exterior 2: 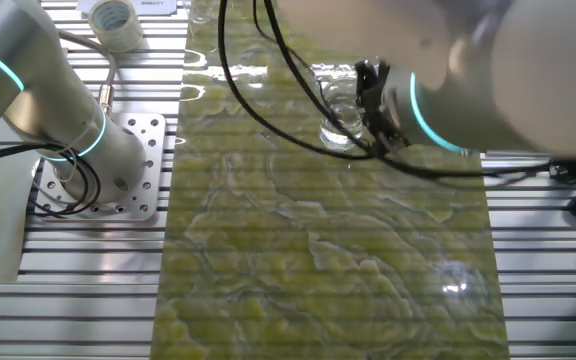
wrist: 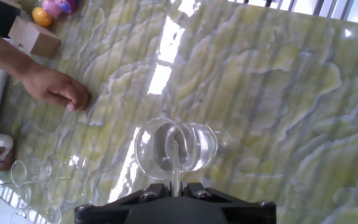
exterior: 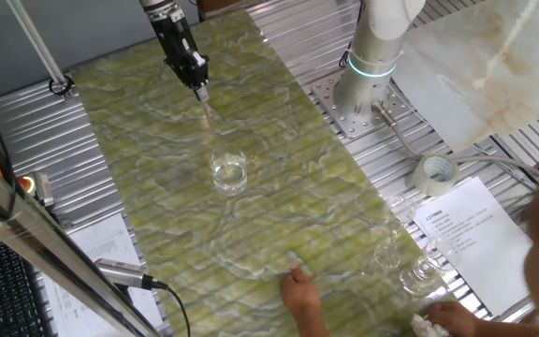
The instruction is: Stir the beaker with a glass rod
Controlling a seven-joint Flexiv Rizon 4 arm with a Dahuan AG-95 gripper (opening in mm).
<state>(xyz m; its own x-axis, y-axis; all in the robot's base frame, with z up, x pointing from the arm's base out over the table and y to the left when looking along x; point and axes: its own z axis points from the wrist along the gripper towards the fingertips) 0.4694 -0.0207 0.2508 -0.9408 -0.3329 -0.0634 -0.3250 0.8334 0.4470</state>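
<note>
The beaker (exterior: pixel 229 172) is a short clear glass cylinder with liquid, standing on the green marbled mat. It also shows in the other fixed view (exterior 2: pixel 340 118) and in the hand view (wrist: pixel 174 147). My gripper (exterior: pixel 200 90) hangs above and behind the beaker, shut on the glass rod (exterior: pixel 208 114). The rod is thin and clear and points down from the fingers toward the beaker. In the hand view the rod (wrist: pixel 175 163) runs out from between the black fingers (wrist: pixel 154 190) and its tip lies over the beaker's mouth. My gripper (wrist: pixel 175 188) sits at the bottom edge there.
A person's hand (exterior: pixel 299 286) rests on the mat's near edge, also in the hand view (wrist: pixel 58 89). A cluster of small glass vessels (exterior: pixel 410 260) stands near a paper sheet (exterior: pixel 471 225). A tape roll (exterior: pixel 435 172) and the arm base (exterior: pixel 368 94) are beside the mat.
</note>
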